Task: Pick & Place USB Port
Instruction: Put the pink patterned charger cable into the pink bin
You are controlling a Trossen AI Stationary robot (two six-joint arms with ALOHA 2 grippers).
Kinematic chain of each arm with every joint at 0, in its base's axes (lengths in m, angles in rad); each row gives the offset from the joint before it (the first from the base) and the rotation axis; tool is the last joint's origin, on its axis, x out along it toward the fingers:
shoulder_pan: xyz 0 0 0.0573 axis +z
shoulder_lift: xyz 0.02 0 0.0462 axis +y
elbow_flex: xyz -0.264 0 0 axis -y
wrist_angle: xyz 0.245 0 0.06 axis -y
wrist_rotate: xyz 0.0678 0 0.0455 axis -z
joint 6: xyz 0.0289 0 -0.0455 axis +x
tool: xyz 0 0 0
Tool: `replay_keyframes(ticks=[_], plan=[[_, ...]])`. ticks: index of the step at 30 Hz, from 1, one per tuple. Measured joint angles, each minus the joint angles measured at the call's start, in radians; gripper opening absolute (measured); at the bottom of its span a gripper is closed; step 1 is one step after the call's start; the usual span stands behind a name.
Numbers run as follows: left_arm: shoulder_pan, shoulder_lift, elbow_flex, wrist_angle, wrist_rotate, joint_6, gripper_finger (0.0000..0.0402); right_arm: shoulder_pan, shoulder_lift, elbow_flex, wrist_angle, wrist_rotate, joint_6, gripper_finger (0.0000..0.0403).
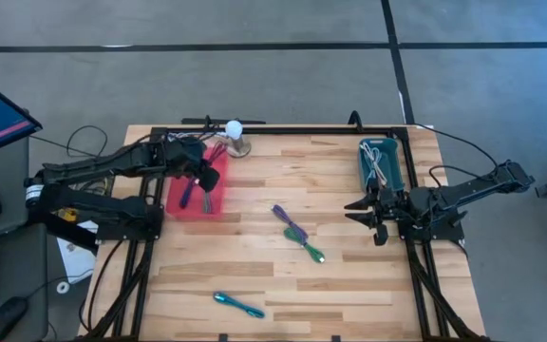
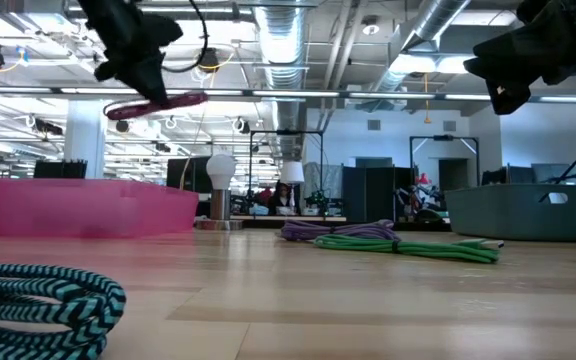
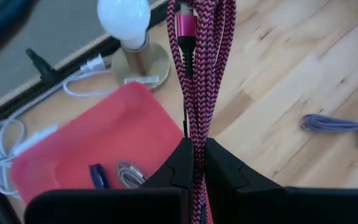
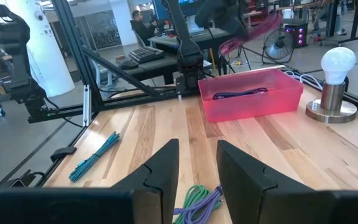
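My left gripper point(image 3: 194, 163) is pinching a bundled pink cable point(image 3: 201, 68), held up in the air over the pink bin point(image 1: 183, 201) at the table's left rear; the cable hangs between my fingers with its plug end away from me. The step, as I judge it, is the drop into the bin, and to do it well I should bring the bundle low and square over the bin's middle before letting go, since the loose loops could catch the rim and spill onto the table. My right gripper point(image 4: 197, 163) waits with its fingers parted and nothing between them, just in front of the grey bin point(image 1: 381, 161) on the right. The left wrist view shows a blue cable point(image 3: 98, 176) and a silver cable point(image 3: 128, 174) already lying on the bin floor, so I should aim for the bare part. The low view tells how high the cable hangs above the bin wall, which the high view cannot give. Only the high view shows the whole table: a purple and green cable point(image 1: 297, 234) mid-table and a teal cable point(image 1: 237, 304) near the front edge, both not yet picked.
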Motion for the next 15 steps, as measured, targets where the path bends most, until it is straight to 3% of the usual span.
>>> replay_keyframes(ticks=[5, 15], plan=[[0.044, -0.003, -0.147, 0.028, 0.045, -0.047, 0.0017, 0.0, 0.0, 0.0, 0.0, 0.0, 0.0, 0.0102], [0.177, -0.003, -0.403, 0.244, 0.173, -0.051, 0.0017, 0.0, 0.0, 0.0, 0.0, 0.0, 0.003, 0.0102]])
